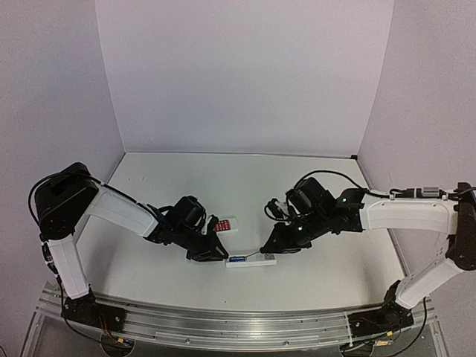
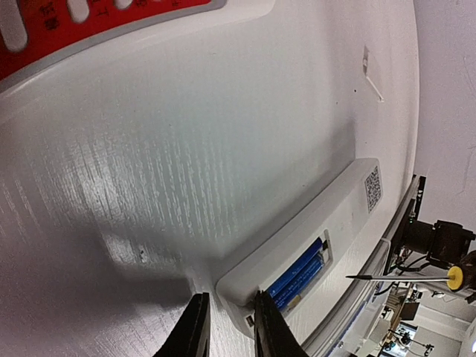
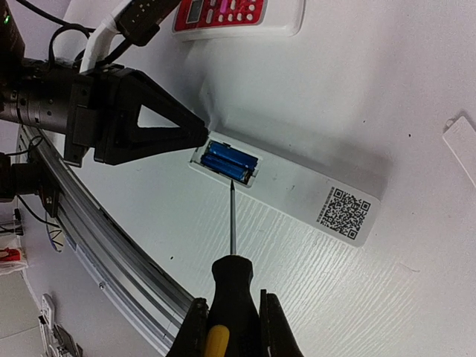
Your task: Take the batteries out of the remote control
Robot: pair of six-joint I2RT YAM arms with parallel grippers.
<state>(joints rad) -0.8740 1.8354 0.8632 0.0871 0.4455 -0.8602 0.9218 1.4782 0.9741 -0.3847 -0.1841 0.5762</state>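
Two blue batteries [image 3: 227, 160] lie side by side in the open compartment of the white remote control [image 3: 290, 186]. The remote rests face-down on the table [image 1: 186, 178], near the front edge between the two arms. A QR-code sticker [image 3: 342, 210] sits on its back at the end away from the batteries.

The right end effector [image 3: 232, 331] is closed around the black-and-yellow handle of a screwdriver [image 3: 230, 286]. The thin shaft points at the compartment, and its tip reaches the compartment's near rim, just beside the nearer cell. Whether the tip touches the cell cannot be told.

The left end effector [image 2: 230, 327] is down at the battery end of the remote, its fingers only a narrow gap apart. In the left wrist view one fingertip [image 2: 262, 301] overlaps the corner of that end, while the other stands over bare table just beside it. The remote is not actually pinched. In the right wrist view the same dark fingers taper to a point that meets the remote's end, right next to the compartment.

A shorter, red-faced remote [image 1: 223, 224] lies farther back on the table, apart from the white one. A small flat white piece [image 3: 462, 149] lies on the table on its own, a short way from the sticker end.
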